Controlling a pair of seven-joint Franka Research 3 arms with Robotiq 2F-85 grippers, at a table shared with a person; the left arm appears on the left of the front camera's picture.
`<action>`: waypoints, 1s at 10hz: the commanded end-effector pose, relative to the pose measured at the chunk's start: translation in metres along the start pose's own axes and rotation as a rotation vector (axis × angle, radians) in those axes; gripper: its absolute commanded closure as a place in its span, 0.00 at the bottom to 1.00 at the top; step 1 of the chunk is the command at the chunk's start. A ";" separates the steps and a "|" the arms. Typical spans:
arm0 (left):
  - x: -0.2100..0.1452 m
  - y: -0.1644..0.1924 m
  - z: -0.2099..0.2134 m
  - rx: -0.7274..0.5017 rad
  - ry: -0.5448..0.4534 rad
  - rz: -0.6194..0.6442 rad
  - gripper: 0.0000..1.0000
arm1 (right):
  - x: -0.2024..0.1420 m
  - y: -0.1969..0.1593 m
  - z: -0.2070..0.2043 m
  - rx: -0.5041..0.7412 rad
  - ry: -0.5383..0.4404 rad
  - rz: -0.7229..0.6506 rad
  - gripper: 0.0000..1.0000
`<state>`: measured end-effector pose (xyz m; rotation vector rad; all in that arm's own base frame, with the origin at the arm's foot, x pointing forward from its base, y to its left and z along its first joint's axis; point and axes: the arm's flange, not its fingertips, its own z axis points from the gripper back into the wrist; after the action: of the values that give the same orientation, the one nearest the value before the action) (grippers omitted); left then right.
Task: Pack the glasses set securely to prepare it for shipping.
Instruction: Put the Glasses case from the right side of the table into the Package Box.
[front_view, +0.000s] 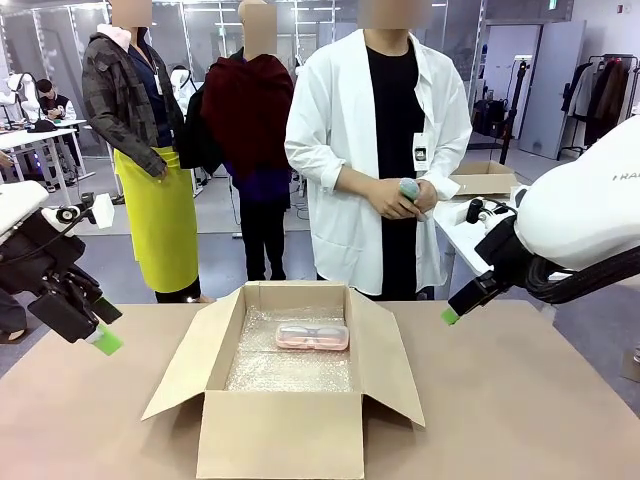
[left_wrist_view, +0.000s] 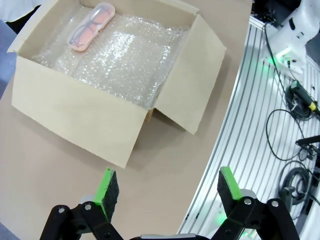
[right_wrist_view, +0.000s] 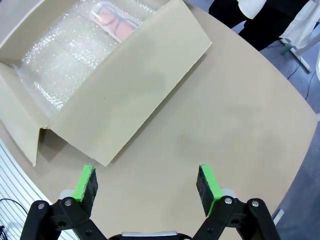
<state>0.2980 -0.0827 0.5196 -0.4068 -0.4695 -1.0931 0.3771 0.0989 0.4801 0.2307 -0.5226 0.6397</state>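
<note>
Open tabletop either side of carton; left gripper, right gripper wide, empty.

Cut-off lettering, seemingly "FRA", on the right arm; nothing else legible.

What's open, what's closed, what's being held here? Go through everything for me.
Cardboard box: open, flaps spread outward.
Bubble wrap: spread over the box floor.
Pink case: shut, lying flat on the wrap at the far end.
Mint green case: held in the person's hands, outside the box.
Left gripper: open, empty.
Right gripper: open, empty.
</note>
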 end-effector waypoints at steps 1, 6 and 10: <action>-0.001 0.002 0.001 -0.012 -0.021 -0.019 0.00 | -0.002 0.001 -0.001 -0.004 0.005 -0.001 0.00; -0.001 0.002 0.001 -0.012 -0.021 -0.019 0.00 | -0.002 0.001 -0.001 -0.004 0.005 -0.001 0.00; -0.001 0.002 0.001 -0.012 -0.021 -0.019 0.00 | -0.002 0.001 -0.001 -0.004 0.005 -0.001 0.00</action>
<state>0.2980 -0.0827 0.5196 -0.4067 -0.4696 -1.0933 0.3771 0.0988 0.4801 0.2306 -0.5226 0.6397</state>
